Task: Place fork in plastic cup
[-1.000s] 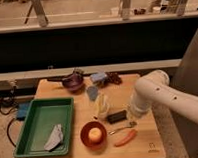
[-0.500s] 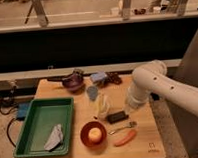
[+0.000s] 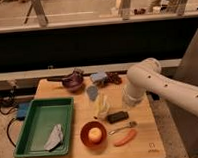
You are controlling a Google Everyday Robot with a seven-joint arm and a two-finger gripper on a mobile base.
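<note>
Wooden table [image 3: 53, 86], dark wall [image 3: 91, 49] behind, gripper [image 3: 127, 100] above table's right half

On the wooden worktop [image 3: 145, 138]: green tray [image 3: 37, 114] at left, holding a crumpled grey scrap [image 3: 54, 137]; red bowl [image 3: 84, 134] at front, cradling a yellowish ball [image 3: 95, 135]; black block [image 3: 117, 116] and orange carrot-like thing [image 3: 125, 138] just right; purple bowl [image 3: 72, 81] at back. Gripper [image 3: 128, 103] low beyond the block.
</note>
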